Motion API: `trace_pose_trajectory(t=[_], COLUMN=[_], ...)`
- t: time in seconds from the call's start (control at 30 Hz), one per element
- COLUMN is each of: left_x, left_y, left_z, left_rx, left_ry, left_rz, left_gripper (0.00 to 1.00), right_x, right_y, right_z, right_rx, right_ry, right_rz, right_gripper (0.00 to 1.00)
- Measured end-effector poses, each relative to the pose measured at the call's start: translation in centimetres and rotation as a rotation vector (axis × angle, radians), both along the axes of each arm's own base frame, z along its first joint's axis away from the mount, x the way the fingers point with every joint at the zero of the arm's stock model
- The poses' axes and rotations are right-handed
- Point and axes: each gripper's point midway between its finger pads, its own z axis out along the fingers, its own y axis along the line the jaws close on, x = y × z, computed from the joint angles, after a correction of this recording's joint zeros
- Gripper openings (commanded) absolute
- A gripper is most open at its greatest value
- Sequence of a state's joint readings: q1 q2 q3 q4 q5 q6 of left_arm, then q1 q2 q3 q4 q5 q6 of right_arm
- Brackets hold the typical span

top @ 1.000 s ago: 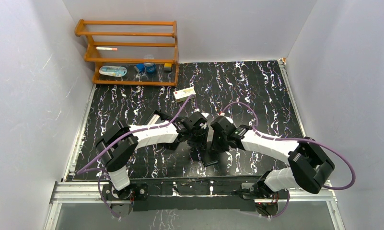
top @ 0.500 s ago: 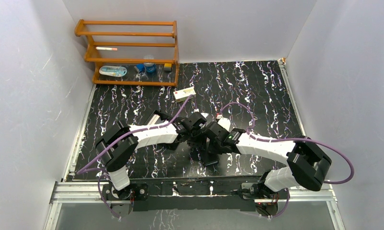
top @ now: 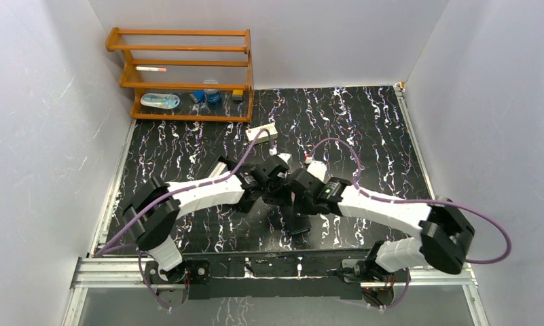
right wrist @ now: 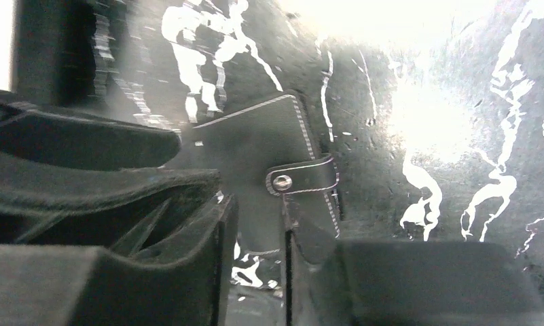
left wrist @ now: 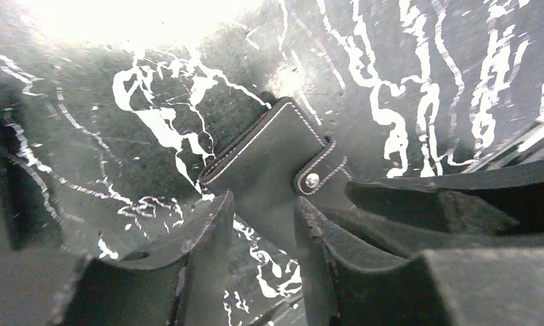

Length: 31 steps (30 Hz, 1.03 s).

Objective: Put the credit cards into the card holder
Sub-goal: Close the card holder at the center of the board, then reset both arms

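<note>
The card holder point(left wrist: 265, 159) point(right wrist: 255, 153) lies closed on the black marbled mat, its snap tab point(right wrist: 303, 180) fastened. My left gripper point(left wrist: 263, 204) point(top: 277, 193) stands open over its far end, with mat showing between the left finger and the holder. My right gripper point(right wrist: 255, 204) point(top: 297, 197) faces it from the other side, also open, the holder's end lying between its fingers point(right wrist: 211, 224). Each wrist view shows the other gripper's dark fingers beside the holder. In the top view the two grippers cover only the holder's far part. No credit cards show in any view.
A wooden rack point(top: 180, 75) with small items stands at the back left. A cream carton point(top: 262, 132) lies in front of it. The holder's near part shows just nearer than the grippers. White walls close in three sides.
The right arm has lifted its gripper a little, still beside the left one, and its jaws have widened. The left arm's elbow has swung slightly left.
</note>
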<state>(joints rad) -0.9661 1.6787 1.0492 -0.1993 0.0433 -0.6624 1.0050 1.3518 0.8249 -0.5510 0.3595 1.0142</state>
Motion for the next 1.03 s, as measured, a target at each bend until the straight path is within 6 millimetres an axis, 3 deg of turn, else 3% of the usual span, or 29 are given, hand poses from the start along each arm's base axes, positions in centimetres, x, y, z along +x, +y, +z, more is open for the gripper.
trace_pose_trajectory(t=[0.1,0.2,0.27,0.3,0.33,0.43,0.53,0.63,0.8,0.93,1.03], left_x=[0.8,1.8,2.3,2.4,2.3,2.1,1.4,0.4,-0.7,-1.0,-1.1], left_y=[0.5,0.9,1.2,1.4,1.6,2.7,4.3,6.1,8.5,9.2,9.2], left_z=[3.2,8.0,11.4,13.2,15.2,20.8,24.5,26.7,29.0,29.5,28.6], left_rx=[-0.029,-0.082,-0.126,-0.151,-0.182,-0.264,-0.316,-0.346,-0.385,-0.394,-0.376], left_ry=[-0.074,-0.177,-0.239,-0.271,-0.303,-0.397,-0.462,-0.507,-0.562,-0.575,-0.563], left_rz=[0.027,0.051,0.063,0.066,0.065,0.067,0.072,0.079,0.094,0.096,0.094], left_gripper=[0.45,0.52,0.59,0.92,0.98,0.99,0.99,0.99,0.98,0.98,0.98], right_x=[0.8,1.3,1.3,1.2,1.1,1.0,0.8,0.4,-0.3,-0.4,-0.3], right_y=[0.6,0.3,-0.6,-1.2,-1.7,-3.0,-4.5,-6.3,-8.1,-8.7,-8.7], right_z=[4.2,9.3,12.5,13.9,15.2,18.5,21.4,23.5,24.7,24.1,23.6], right_rx=[0.082,0.198,0.272,0.301,0.324,0.373,0.405,0.433,0.461,0.429,0.406], right_ry=[-0.083,-0.192,-0.271,-0.304,-0.334,-0.406,-0.467,-0.511,-0.547,-0.54,-0.527], right_rz=[0.0,-0.013,-0.023,-0.026,-0.027,-0.041,-0.062,-0.086,-0.109,-0.117,-0.118], right_gripper=[0.61,0.96,0.98,0.98,0.98,0.98,0.98,0.98,0.98,0.98,0.98])
